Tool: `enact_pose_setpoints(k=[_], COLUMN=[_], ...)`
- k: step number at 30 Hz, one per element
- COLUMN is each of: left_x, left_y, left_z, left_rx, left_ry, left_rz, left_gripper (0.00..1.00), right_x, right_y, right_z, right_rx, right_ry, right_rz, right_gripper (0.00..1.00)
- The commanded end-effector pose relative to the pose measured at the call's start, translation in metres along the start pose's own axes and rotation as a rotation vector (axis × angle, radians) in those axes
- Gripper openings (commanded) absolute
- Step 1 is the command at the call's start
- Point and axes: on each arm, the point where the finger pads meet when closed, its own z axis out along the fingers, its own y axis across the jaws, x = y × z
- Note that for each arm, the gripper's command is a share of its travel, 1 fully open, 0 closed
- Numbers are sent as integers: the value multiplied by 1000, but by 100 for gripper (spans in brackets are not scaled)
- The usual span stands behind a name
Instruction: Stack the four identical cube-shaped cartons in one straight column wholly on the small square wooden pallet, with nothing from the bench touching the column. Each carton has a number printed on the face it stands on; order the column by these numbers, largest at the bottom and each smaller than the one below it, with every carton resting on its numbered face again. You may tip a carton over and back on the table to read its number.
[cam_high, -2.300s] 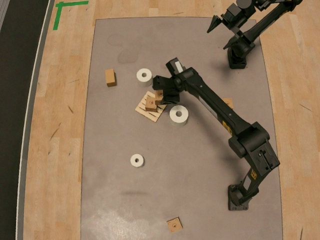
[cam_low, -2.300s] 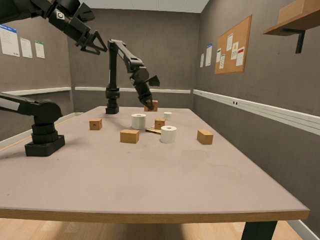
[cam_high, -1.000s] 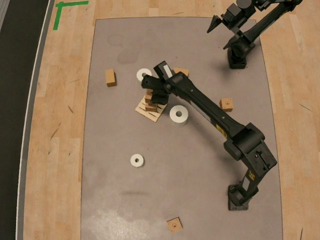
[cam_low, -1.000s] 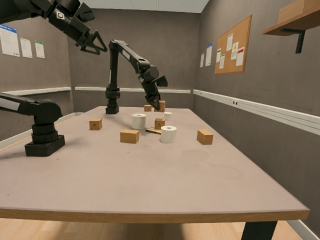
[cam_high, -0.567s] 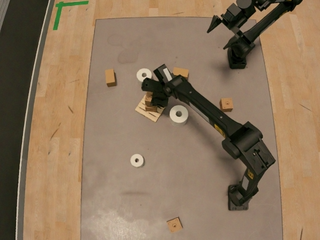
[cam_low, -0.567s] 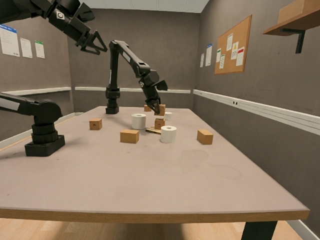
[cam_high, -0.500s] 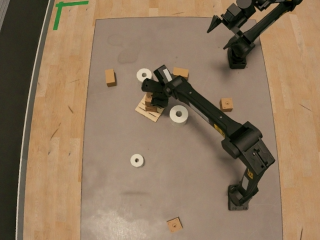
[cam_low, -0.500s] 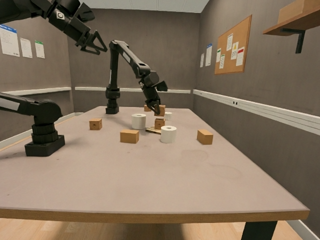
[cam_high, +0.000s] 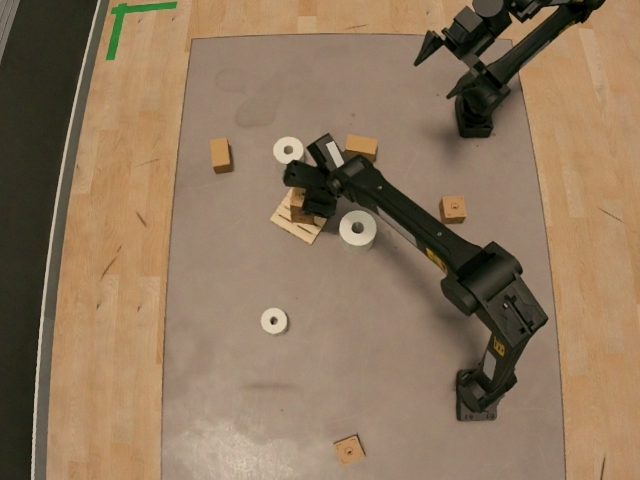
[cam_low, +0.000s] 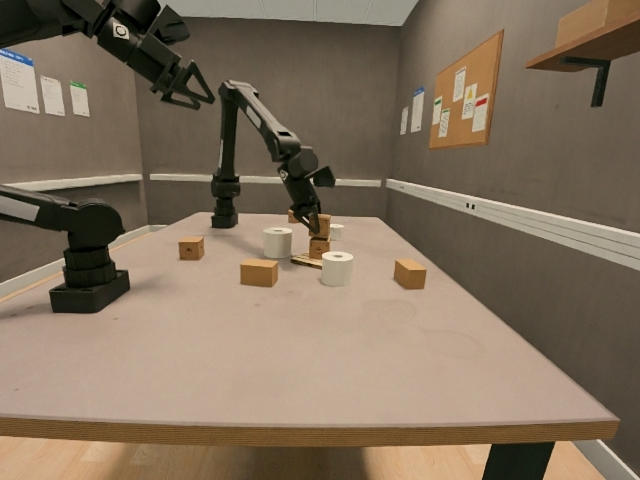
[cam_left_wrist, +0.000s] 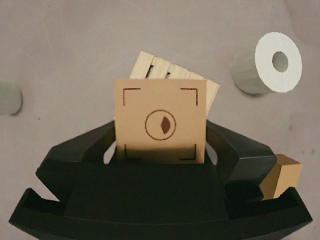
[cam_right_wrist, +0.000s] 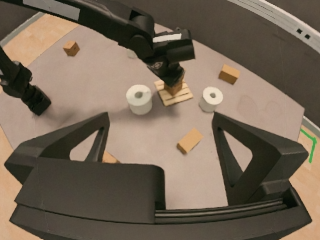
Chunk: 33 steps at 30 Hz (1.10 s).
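Observation:
My left gripper is shut on a carton, upright with a circle mark on top. It is directly above a second carton standing on the pallet; whether they touch is unclear. A third carton stands nearer the arm bases. A fourth carton stands at the far end. No printed numbers show. My right gripper is open and empty, high above the table.
A large white roll and another roll stand close to the pallet. A smaller roll stands farther off. Two plain brown blocks lie beyond the pallet, toward the exterior camera.

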Motion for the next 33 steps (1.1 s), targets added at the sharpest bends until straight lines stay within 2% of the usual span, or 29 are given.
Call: enact_pose_setpoints(k=[1, 7, 8, 13, 32, 33], left_x=[-8, -6, -13, -5, -3, -3], left_y=[0, 0, -1, 0, 0, 0], left_z=[7, 10, 0, 13, 15, 15], left_rx=[5, 4, 17, 4, 7, 7], left_ry=[-12, -10, -25, -10, -14, -14], left_rz=[-6, -5, -12, -5, -7, -7], left_gripper=[49, 49, 49, 49, 49, 61], right_x=[-3, -3, -3, -3, -3, -3], right_y=[0, 0, 0, 0, 0, 0], right_z=[0, 0, 0, 0, 0, 0], right_rx=[-3, -3, -3, -3, -3, -3], right_ry=[-1, -1, -1, -1, -1, -1], right_rz=[0, 0, 0, 0, 0, 0], right_gripper=[100, 100, 100, 100, 100, 100])
